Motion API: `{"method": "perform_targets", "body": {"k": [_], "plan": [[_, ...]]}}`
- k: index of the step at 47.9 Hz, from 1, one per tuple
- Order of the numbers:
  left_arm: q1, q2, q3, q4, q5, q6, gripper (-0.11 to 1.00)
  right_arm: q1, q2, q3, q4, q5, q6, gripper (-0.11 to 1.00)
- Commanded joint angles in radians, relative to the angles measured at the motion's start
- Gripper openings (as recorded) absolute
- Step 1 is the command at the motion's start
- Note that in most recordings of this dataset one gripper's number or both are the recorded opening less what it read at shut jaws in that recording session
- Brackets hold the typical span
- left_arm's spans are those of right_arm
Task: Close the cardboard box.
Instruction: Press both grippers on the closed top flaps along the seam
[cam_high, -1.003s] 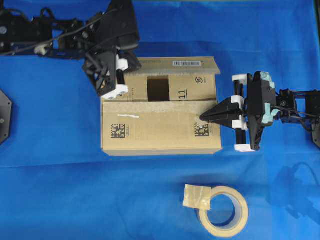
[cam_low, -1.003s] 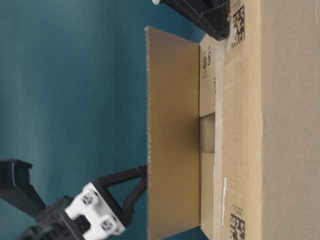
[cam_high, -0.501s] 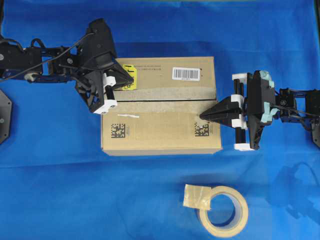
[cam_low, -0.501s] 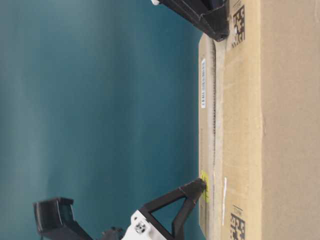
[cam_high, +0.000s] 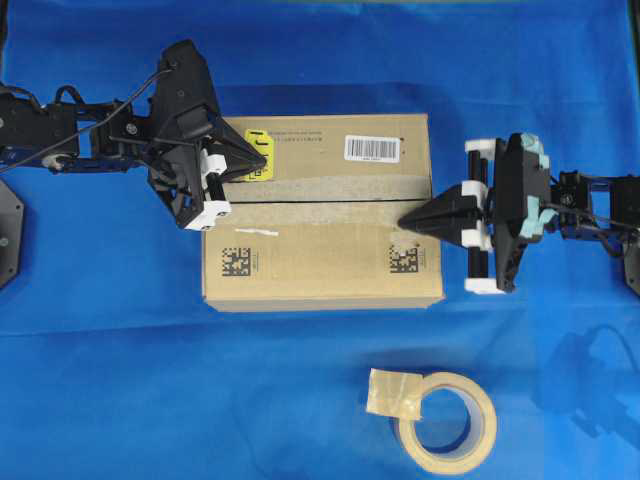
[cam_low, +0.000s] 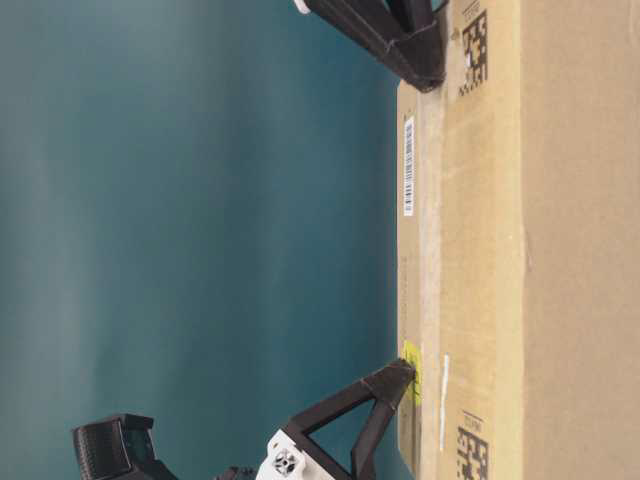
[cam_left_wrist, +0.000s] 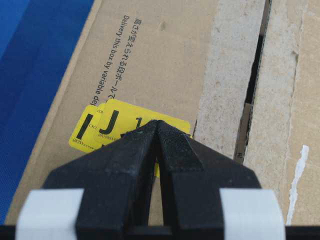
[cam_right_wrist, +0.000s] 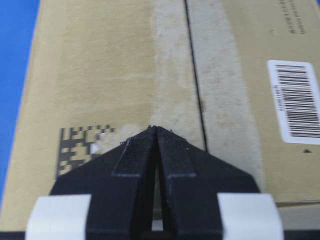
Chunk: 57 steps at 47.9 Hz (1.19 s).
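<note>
Box (cam_high: 322, 210) mid-cloth, both long flaps down, seam nearly shut.

Flaps lie flat and meet along a narrow dark seam running the box's length; pale old tape strips flank it. Left gripper (cam_high: 262, 155), jaws pressed together with nothing between, tip resting on the yellow sticker (cam_left_wrist: 95, 129) at the far flap's left end. Right gripper (cam_high: 404, 221), jaws likewise together and empty, tip on the near flap at the right end, just beside the square code (cam_right_wrist: 80, 145). White barcode label (cam_high: 372, 148) on far flap. Tape roll (cam_high: 446, 421) lies on the blue cloth (cam_high: 120, 380), well apart from the box.
</note>
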Motion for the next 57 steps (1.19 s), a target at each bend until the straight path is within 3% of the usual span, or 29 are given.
{"method": "perform_targets", "body": {"k": [1,29,38,44,57], "plan": [[-0.003,-0.017,-0.008,-0.002,-0.006,0.0,0.0,-0.023,-0.006,-0.018,0.0,-0.011,-0.002,0.0],[-0.015,-0.017,-0.008,-0.002,-0.014,0.0,0.0,-0.064,-0.005,-0.008,0.002,-0.008,-0.002,0.0],[-0.025,-0.029,0.009,-0.002,-0.064,0.008,0.0,-0.064,-0.005,-0.006,0.0,-0.005,-0.002,0.0],[-0.046,-0.055,0.057,-0.002,-0.155,0.012,0.0,-0.064,-0.005,0.002,0.002,-0.006,0.0,0.0],[-0.087,-0.109,0.242,-0.002,-0.552,0.012,0.0,-0.064,-0.003,0.006,0.003,-0.011,0.0,0.0]]}}
